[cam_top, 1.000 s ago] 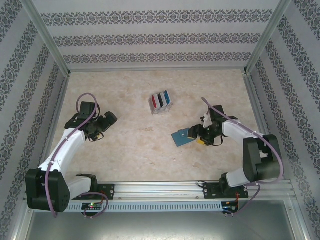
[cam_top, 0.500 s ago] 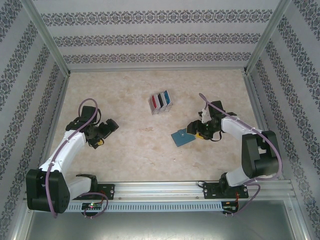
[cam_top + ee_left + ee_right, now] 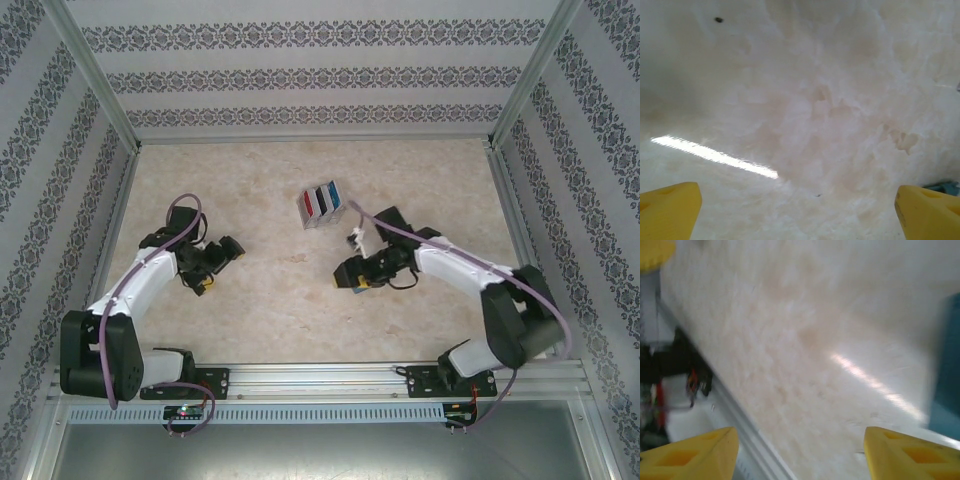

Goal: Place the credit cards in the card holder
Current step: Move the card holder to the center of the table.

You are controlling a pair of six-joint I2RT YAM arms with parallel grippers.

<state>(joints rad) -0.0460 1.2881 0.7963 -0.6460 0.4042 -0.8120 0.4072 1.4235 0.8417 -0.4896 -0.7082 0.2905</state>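
Red, black and blue credit cards (image 3: 322, 200) stand on edge in a pale grey slotted rack (image 3: 306, 212) at the table's middle back. The teal card holder (image 3: 946, 365) shows as a strip at the right edge of the right wrist view; from above, the right arm covers it. My right gripper (image 3: 347, 274) (image 3: 800, 450) hangs low over the table just in front of the rack, open, with bare table between its yellow fingertips (image 3: 905, 450). On the left side of the table my left gripper (image 3: 224, 258) (image 3: 800, 210) is wide open and holds nothing.
Patterned walls and metal posts close in the marble-look table (image 3: 270, 300) on three sides. A metal rail (image 3: 320, 378) runs along the near edge by the arm bases. Bare table lies between the two grippers.
My right arm has swung left, so its gripper now covers the spot where the card holder lay in plain sight. The left gripper has edged a little right and turned.
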